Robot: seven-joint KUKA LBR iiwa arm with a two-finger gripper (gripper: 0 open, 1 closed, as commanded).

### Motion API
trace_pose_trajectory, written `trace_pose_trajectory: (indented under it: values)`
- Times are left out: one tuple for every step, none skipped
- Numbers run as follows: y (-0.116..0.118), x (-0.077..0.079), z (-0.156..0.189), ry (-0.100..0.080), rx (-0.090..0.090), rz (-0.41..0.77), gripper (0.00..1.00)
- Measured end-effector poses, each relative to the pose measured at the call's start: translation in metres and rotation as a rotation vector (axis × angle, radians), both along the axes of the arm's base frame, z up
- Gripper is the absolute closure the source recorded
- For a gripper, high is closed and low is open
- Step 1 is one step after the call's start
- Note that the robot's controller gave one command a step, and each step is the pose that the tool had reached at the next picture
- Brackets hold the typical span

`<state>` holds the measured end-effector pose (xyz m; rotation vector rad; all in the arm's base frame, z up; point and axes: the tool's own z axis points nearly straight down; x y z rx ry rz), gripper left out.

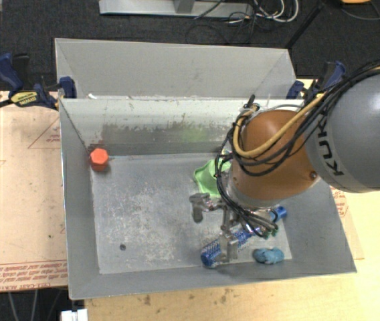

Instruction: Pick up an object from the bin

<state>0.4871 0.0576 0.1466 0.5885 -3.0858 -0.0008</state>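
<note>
My gripper (215, 226) hangs low over the bin's front right part, under the arm's orange cover. Its two metal fingers stand apart, open, with bare bin floor between them. One fingertip (199, 209) is towards the middle of the bin, the other (230, 245) near the front wall. A blue ribbed thing (211, 255) lies slanted at the front wall and touches or passes just under the nearer fingertip. A light green soft thing (206, 175) lies just behind the gripper, partly hidden by the cover. A blue lump (268, 255) rests to the right, at the front wall.
A small orange-red block (99, 157) sits in the far left corner of the bin floor. A small blue piece (279, 212) peeks out beside the cover on the right. The arm and its cables cover the bin's right side.
</note>
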Motion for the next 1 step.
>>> trace_pose_trajectory:
  values:
    - [0.0026,-0.009,-0.0309,0.002,0.001,0.487,0.0]
